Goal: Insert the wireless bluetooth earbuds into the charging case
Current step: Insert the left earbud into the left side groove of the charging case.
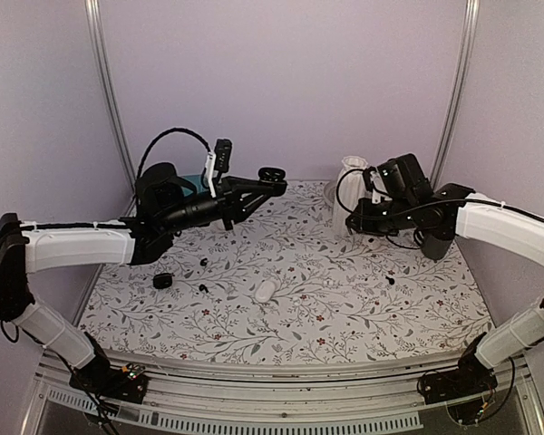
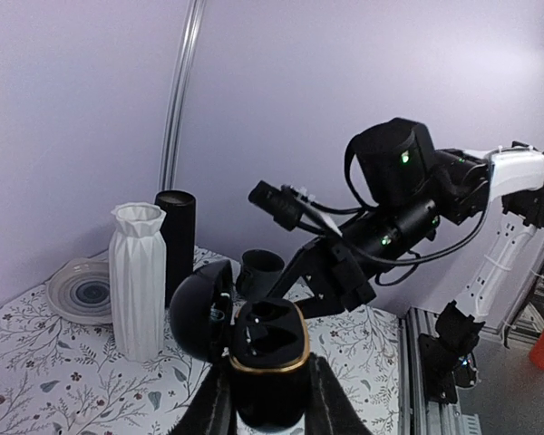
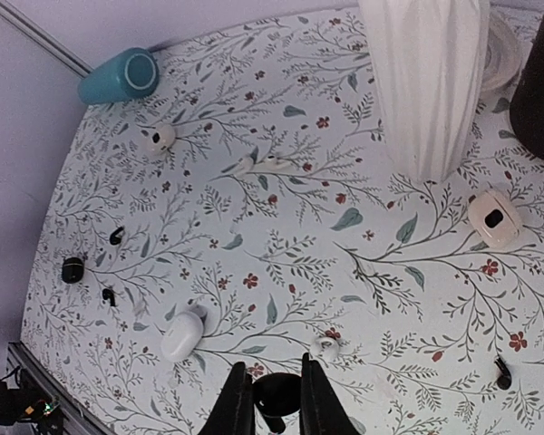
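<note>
1. Lilac walls surround a floral worktop (image 1: 344, 313).
2. The left pincer (image 2: 270, 391) is clenched on the open black charging case (image 2: 270, 349). It holds the case raised above the worktop, with the lid swung to one side.
3. The right pincer (image 3: 274, 385) grips a small black earbud (image 3: 276, 401) over the worktop.
4. 2 loose earbuds (image 3: 116, 236) lie near a closed black case (image 3: 72, 269).

A: What's on the floral cloth (image 3: 281, 227)?
B: A white pleated vase (image 2: 138, 281), upright near the back wall.
A: And close to it?
B: A tall black tube (image 2: 177, 237) stands just beside it; I can't tell whether they touch. A ringed plate (image 2: 80, 290) lies near the vase's other side.
A: Anything further off?
B: A teal cup (image 3: 118, 77), well apart from the vase, across the cloth by the side wall.
</note>
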`<state>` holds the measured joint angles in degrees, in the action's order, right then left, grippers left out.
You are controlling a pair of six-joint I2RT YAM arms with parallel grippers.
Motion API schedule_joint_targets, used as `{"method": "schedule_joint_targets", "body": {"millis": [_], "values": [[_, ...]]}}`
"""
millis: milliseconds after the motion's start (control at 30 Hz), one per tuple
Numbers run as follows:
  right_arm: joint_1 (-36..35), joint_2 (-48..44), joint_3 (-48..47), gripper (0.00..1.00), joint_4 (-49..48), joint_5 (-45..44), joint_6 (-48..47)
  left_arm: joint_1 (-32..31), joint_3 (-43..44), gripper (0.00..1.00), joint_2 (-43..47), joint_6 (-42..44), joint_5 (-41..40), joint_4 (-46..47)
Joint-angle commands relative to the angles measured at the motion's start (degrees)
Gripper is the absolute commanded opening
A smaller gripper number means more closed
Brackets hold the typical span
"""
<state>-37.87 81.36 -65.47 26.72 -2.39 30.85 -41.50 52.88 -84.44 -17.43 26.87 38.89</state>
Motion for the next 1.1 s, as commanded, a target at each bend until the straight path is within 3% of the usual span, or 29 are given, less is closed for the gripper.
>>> {"method": "schedule_joint_targets", "body": {"millis": [0, 633, 1067], "values": [[-1.6, -4.0, -3.3, 0.07, -5.0, 1.0, 1.1, 0.1, -0.3, 0.00, -2.1, -1.3, 1.8, 4.1], [-13.9, -10.2, -1.7, 0.07, -31.9, -2.9, -0.1, -6.0, 4.3, 0.00, -8.6, -0.1, -2.7, 7.5], [-21.6, -7.0, -1.6, 0.07, -37.9, -8.2, -5.2, -9.4, 4.6, 0.00, -6.9, 2.8, -2.9, 9.4]]}}
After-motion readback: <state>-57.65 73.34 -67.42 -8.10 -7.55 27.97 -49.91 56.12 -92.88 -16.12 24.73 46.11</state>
